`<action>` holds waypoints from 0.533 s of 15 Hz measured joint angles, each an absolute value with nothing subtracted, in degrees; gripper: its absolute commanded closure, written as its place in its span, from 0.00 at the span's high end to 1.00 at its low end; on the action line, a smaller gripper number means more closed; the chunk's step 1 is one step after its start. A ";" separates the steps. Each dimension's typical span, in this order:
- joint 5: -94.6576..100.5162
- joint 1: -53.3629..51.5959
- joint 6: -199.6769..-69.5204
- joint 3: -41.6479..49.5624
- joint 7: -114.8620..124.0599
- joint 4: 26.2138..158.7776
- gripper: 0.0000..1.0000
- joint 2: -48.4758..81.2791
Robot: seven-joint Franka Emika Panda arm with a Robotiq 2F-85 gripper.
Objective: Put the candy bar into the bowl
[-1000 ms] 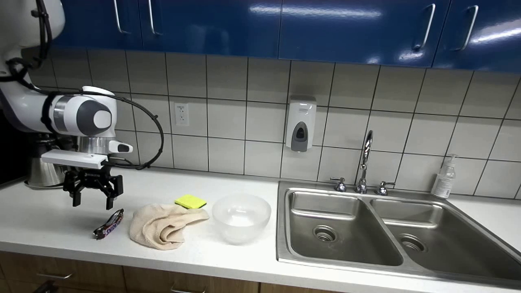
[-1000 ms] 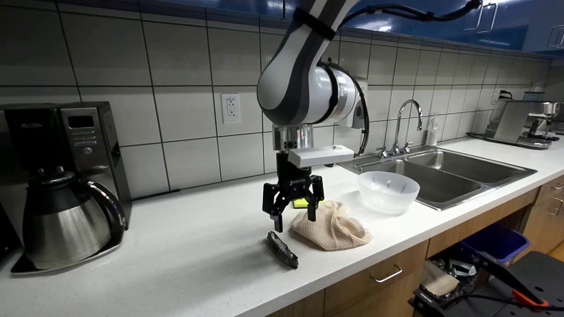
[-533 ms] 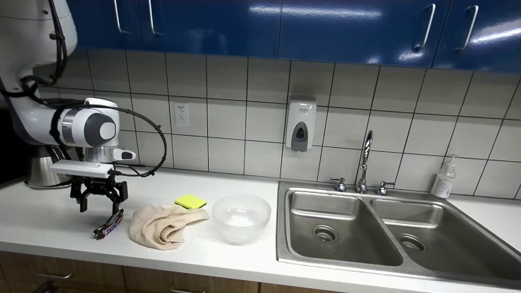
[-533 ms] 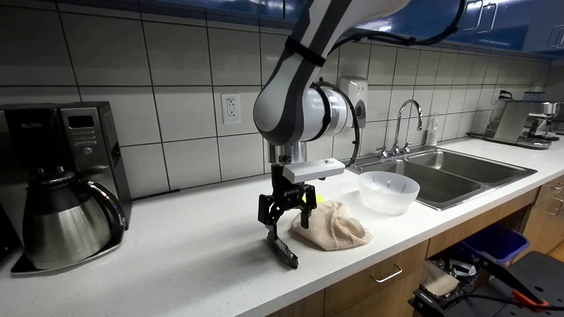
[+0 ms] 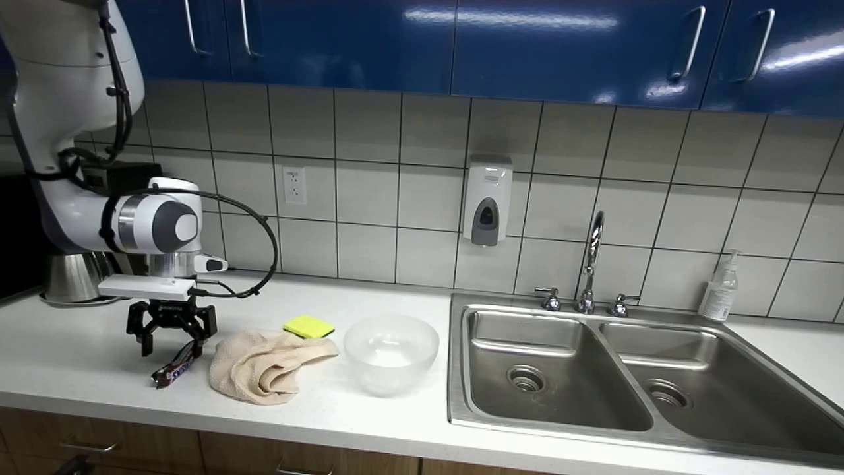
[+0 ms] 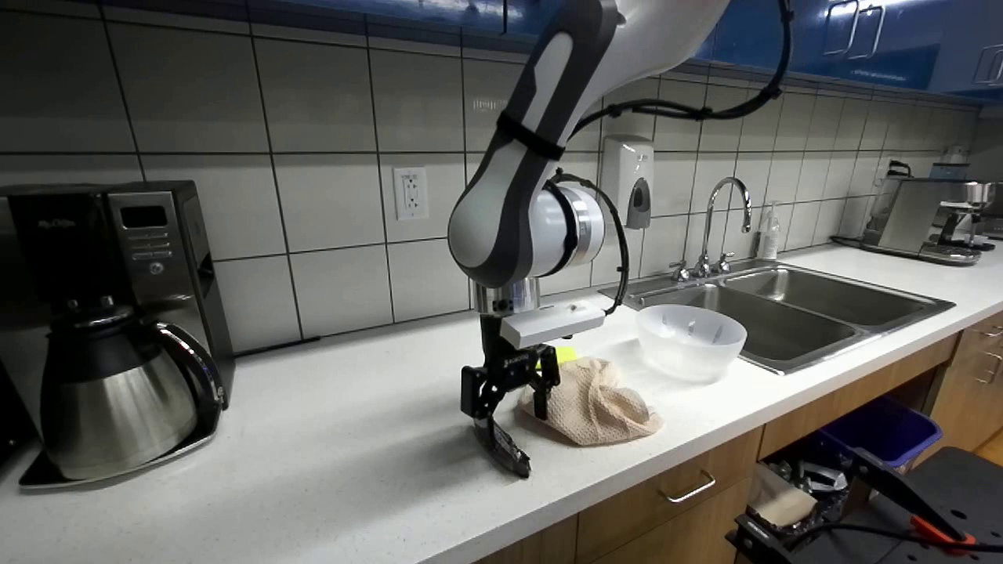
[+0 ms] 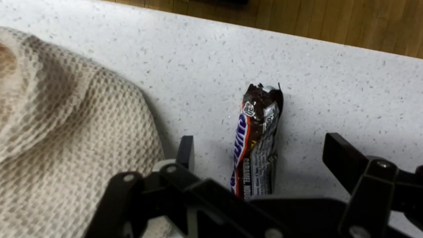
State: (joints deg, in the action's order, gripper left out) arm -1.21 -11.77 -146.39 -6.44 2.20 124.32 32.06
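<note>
The candy bar [image 5: 171, 371] lies on the white counter in a dark Snickers wrapper. It also shows in an exterior view [image 6: 508, 454] and in the wrist view [image 7: 257, 138]. My gripper [image 5: 171, 351] is open, low over the bar's far part, pointing down. In the wrist view the gripper [image 7: 259, 145] has one finger on each side of the bar, with a gap on both sides. The bar's near end is hidden behind the gripper's body there. The frosted clear bowl [image 5: 391, 373] stands upright beyond the cloth, before the sink; it is out of the wrist view.
A crumpled beige cloth [image 5: 254, 369] lies between the bar and the bowl, close beside one finger. A yellow sponge [image 5: 308, 326] lies behind it. A double sink [image 5: 554, 422] is past the bowl. A coffee maker with a steel carafe [image 6: 117, 399] stands near the wall.
The open gripper has moved down toward the counter, its fingers now around the candy bar. The bar, cloth and bowl have not moved.
</note>
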 measured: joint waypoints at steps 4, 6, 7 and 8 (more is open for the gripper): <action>-0.19 -12.34 -146.39 -5.80 2.38 122.33 1.00 34.59; 0.05 -12.68 -146.39 -5.51 2.51 121.38 1.00 35.75; 0.09 -12.90 -146.39 -5.31 2.62 120.91 1.00 36.30; 0.14 -13.09 -146.39 -5.16 2.78 120.48 1.00 36.82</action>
